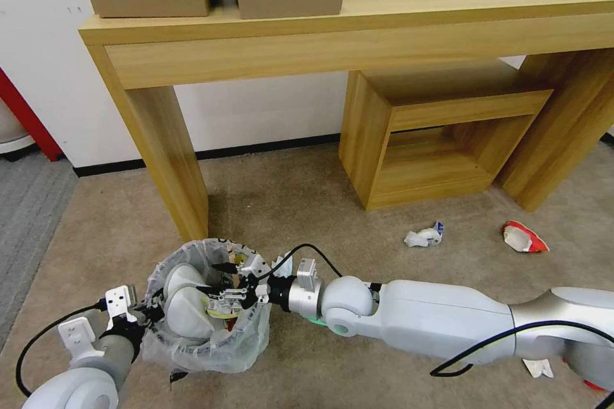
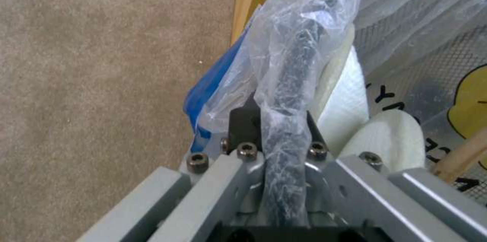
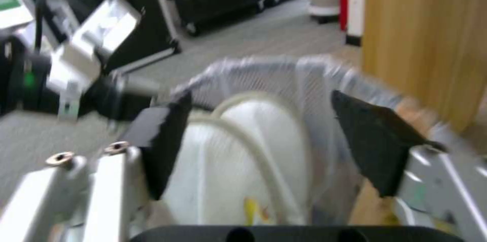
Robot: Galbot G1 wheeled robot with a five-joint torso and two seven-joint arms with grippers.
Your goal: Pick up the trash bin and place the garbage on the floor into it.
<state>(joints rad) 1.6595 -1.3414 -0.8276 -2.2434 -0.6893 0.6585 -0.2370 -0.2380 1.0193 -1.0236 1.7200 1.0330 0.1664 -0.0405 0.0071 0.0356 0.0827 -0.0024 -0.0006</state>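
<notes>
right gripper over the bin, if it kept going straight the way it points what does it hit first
Most likely the white slippers inside the trash bin: the right gripper, jaws open, points straight at them, with the bin's far wall behind. Depth is hard to judge.

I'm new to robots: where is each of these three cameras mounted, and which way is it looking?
Head view: from the head, looking down at the carpet, both arms showing; the left gripper pinches the trash bin rim.
Left wrist view: along the left gripper, clamped on the bagged rim.
Right wrist view: between the right gripper and its open fingers, over the white slippers.
Shared: all three show the bin.
</notes>
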